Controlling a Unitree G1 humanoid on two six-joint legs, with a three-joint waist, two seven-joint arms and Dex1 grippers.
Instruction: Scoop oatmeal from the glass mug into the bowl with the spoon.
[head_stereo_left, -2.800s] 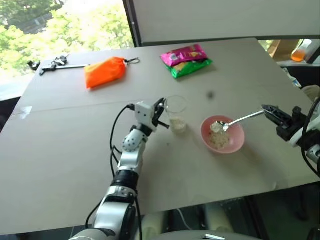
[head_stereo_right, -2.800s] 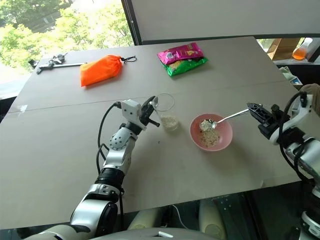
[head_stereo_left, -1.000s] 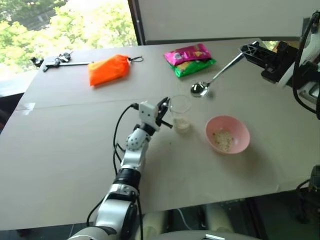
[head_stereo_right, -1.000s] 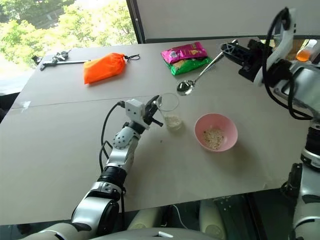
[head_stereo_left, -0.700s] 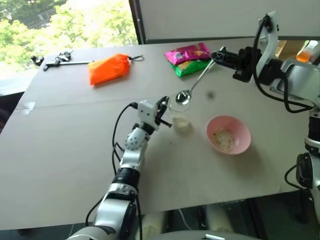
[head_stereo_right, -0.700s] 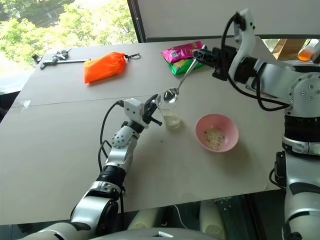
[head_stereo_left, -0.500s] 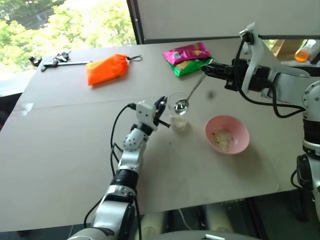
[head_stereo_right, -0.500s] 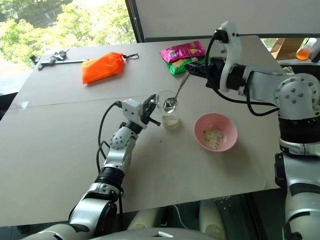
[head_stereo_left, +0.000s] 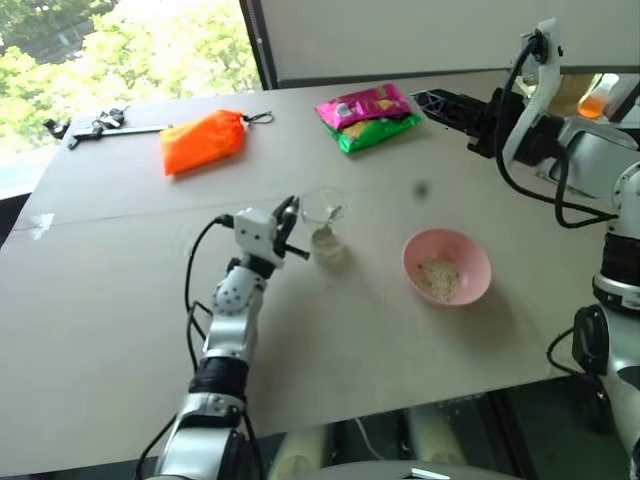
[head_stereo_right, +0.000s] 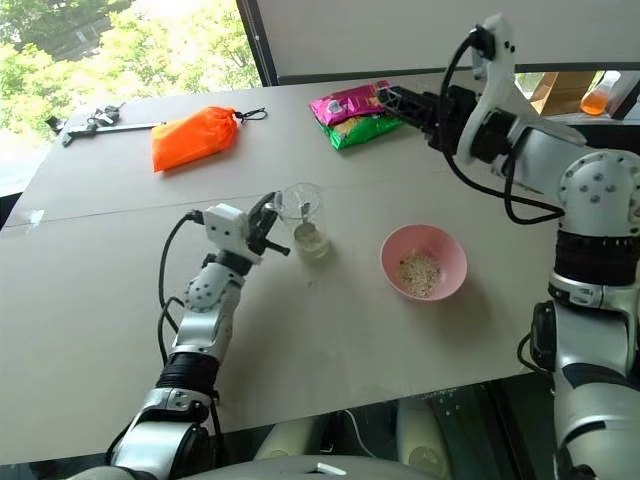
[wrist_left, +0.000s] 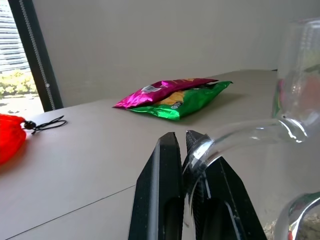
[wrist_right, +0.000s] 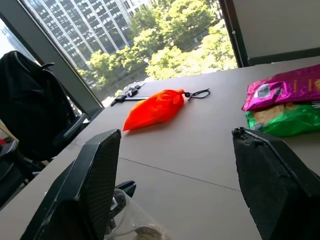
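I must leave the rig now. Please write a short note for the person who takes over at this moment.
Left gripper: shut on the glass mug's handle, the glass mug standing on the table.
Right gripper: open and empty, raised beyond the mug.
The spoon stands in the mug.
The bowl sits to the mug's right with some oatmeal in it.
Done: oatmeal in the bowl.
Left: a little oatmeal remains in the mug; scoop more if wanted.

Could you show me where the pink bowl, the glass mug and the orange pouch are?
pink bowl (head_stereo_left: 478, 262): left eye view, on its right rim.
glass mug (head_stereo_right: 302, 203): right eye view, on its clear upper wall.
orange pouch (head_stereo_left: 203, 140): left eye view, on its middle.
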